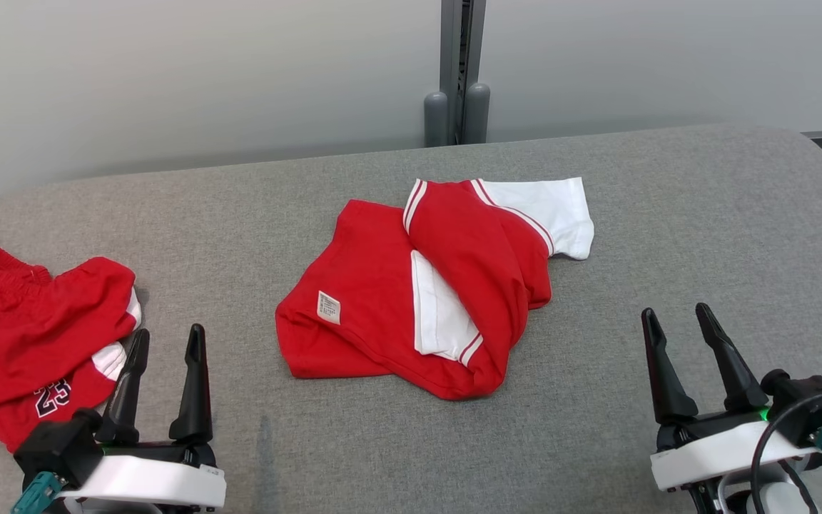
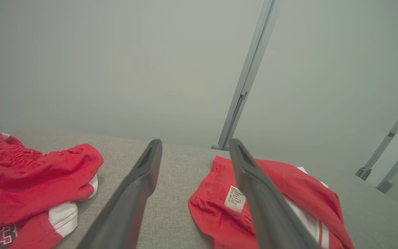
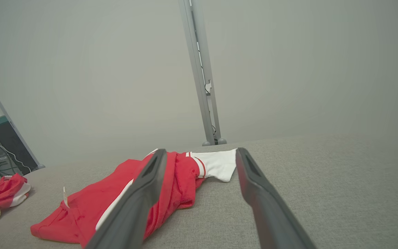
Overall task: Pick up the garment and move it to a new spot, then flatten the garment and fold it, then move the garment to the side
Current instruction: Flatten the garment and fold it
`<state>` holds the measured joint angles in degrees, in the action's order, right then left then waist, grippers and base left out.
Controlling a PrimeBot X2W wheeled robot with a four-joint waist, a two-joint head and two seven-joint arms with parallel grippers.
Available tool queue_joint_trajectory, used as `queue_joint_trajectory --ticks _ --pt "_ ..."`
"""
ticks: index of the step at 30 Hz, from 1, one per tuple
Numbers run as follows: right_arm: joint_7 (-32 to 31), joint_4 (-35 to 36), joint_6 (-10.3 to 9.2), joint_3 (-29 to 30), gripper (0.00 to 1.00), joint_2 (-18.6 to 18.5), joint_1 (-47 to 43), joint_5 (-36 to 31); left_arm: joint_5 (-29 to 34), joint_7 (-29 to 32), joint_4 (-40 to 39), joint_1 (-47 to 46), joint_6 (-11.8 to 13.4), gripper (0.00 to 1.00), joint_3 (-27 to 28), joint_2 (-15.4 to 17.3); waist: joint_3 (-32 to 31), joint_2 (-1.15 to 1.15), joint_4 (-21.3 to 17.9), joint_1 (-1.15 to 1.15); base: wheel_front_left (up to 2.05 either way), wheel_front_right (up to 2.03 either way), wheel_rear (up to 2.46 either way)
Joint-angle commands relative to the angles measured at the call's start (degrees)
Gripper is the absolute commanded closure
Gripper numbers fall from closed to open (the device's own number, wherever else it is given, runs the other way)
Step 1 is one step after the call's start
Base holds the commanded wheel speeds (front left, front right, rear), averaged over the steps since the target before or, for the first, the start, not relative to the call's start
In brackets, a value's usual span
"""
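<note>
The left claw (image 1: 168,332) is released, its two dark fingers stand apart and nothing is between them. It hovers at the near left part of the desk (image 1: 668,214), with the fingers pointing to the far side. The right claw (image 1: 675,310) is released too and grasps nothing; it hovers at the near right part of the desk and also points away from the robot.

The garment (image 1: 382,300), a red piece with white parts and thin white stripes, lies in the middle of the grey desk, between the two claws and a little farther than both. It is not flat: one red part is folded over the rest, and a white sleeve (image 1: 550,210) sticks out at the far right. A small white label (image 1: 328,308) shows on the near left part of it. Neither claw touches the garment. In the left wrist view the garment lies just behind the right finger of that claw, on the desk.

A second garment (image 1: 33,314), red with white patches and the number 23, lies crumpled at the left edge of the desk, just beside the left claw. Behind the desk stands a grey post (image 1: 457,71) before a pale wall (image 1: 168,71).
</note>
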<state>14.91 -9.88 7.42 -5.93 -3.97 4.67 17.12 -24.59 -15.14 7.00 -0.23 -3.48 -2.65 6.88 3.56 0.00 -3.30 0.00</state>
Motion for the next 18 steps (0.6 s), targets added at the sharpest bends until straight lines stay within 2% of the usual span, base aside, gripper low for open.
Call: queue_joint_trajectory --ticks 1,6,12,18 --pt "0.36 -0.26 0.14 -0.13 0.0 -0.33 0.92 0.15 0.57 -0.07 0.21 -0.74 -0.35 0.0 0.44 -0.04 0.07 0.0 -0.04 0.0 0.0 0.0 0.0" --pt "0.36 -2.25 0.14 -3.15 0.0 -1.3 3.41 0.41 0.98 -0.07 0.64 -1.01 -0.94 0.0 0.82 -0.68 0.43 0.0 -0.13 0.0 0.0 0.0 0.0" --pt "0.14 -8.29 0.14 -8.52 0.0 -3.6 9.87 1.35 1.09 -0.07 1.3 -1.9 -1.67 0.0 0.65 -1.21 1.31 0.0 1.07 0.0 0.0 0.0 0.0" --pt "-5.9 -15.61 0.14 -14.09 0.0 -5.65 19.7 3.54 0.71 -0.07 2.04 -2.77 -2.24 0.0 0.65 -1.86 2.31 0.0 3.34 0.0 0.0 0.0 0.0"
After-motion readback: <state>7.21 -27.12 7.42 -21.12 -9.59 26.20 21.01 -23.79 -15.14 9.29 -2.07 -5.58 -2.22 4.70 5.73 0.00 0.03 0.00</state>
